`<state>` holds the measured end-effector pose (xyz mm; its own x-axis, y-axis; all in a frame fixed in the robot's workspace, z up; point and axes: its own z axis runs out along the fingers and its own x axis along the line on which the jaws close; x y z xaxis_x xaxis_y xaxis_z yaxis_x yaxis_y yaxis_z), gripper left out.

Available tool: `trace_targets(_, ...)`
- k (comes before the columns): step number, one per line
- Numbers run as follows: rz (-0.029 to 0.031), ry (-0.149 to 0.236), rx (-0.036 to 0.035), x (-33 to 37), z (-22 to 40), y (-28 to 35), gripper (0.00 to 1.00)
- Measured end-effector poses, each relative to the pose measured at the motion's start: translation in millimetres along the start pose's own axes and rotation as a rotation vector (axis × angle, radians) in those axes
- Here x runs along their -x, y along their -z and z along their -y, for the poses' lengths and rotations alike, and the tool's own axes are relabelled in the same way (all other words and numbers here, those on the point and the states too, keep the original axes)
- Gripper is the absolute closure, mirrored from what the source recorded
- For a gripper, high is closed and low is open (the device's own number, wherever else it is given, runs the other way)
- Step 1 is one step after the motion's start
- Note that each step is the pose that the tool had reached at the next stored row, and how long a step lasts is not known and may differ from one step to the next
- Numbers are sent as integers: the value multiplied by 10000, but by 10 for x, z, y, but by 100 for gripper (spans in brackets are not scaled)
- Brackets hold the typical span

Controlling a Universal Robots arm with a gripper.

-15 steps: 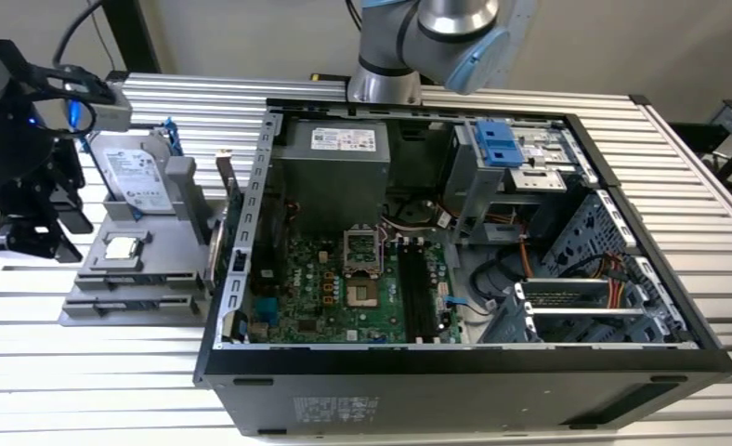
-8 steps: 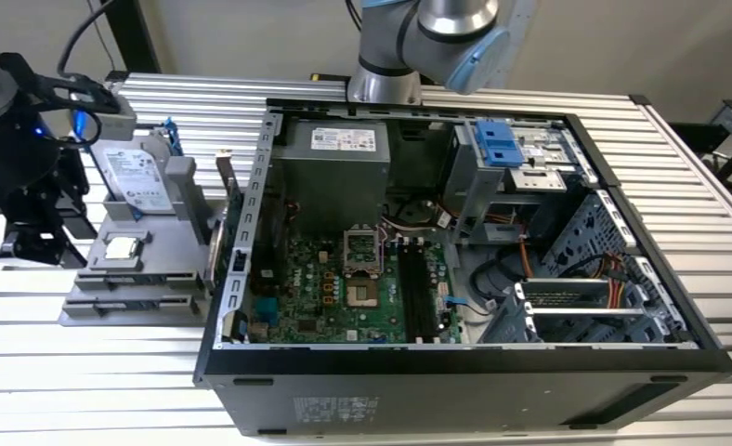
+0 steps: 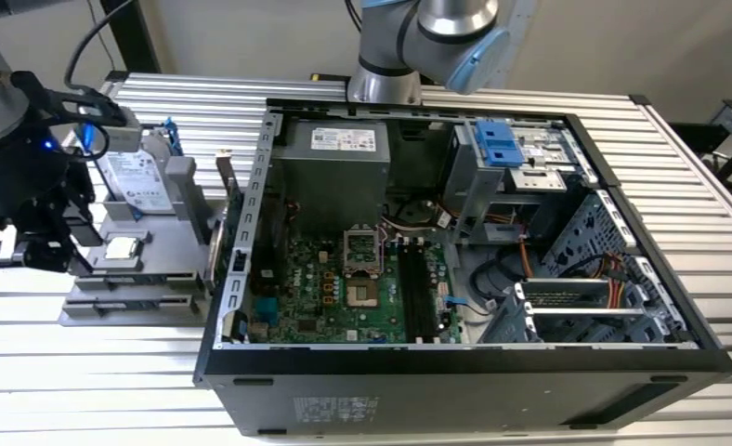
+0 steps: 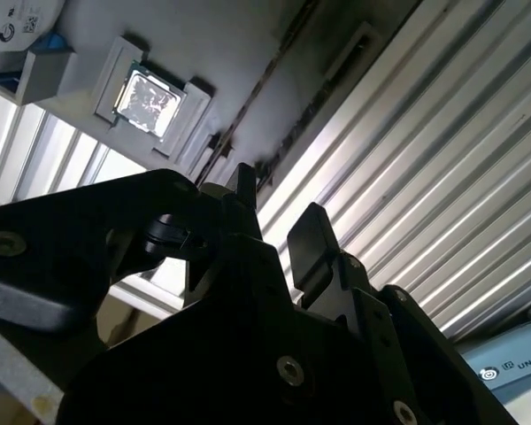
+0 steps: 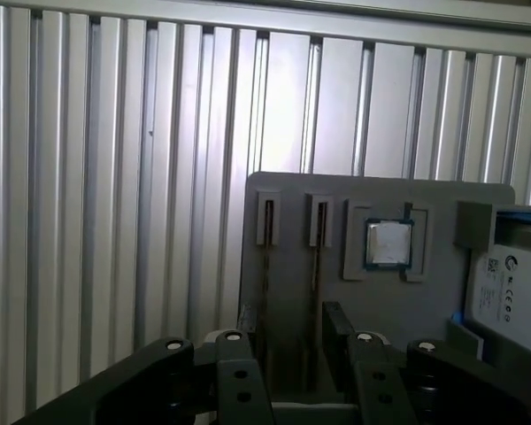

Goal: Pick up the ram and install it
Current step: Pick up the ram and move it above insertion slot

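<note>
The ram (image 5: pixel 315 274) stands on edge as a thin dark strip in a slot of the grey parts holder (image 5: pixel 380 195). A second, similar strip (image 5: pixel 265 279) sits in the slot beside it. In the second wrist view the ram (image 4: pixel 248 124) runs along the holder as a dark line. My gripper (image 5: pixel 292 323) is open, its black fingers (image 5: pixel 336 332) apart above the slotted end of the holder, with nothing clamped between them. In the exterior view the gripper (image 3: pixel 44 249) hangs at the left end of the holder (image 3: pixel 131 279), left of the open computer case (image 3: pixel 465 362).
A small square silver processor chip (image 5: pixel 388 243) lies in a recess of the holder, and a silver hard drive (image 3: pixel 137 177) with blue rails stands beyond it. The motherboard (image 3: pixel 341 297) lies inside the case. A second arm's base (image 3: pixel 385 84) stands behind the case on the ribbed metal table (image 3: pixel 81 372).
</note>
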<state>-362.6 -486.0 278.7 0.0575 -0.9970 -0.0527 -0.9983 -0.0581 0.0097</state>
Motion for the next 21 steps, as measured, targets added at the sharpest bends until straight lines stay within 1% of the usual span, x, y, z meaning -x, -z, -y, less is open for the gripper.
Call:
trace_targets(7, 0, -1, -1, -6, 24, -95, 0)
trace_targets(21, 2, -65, -5, -15, 30, -269, 0)
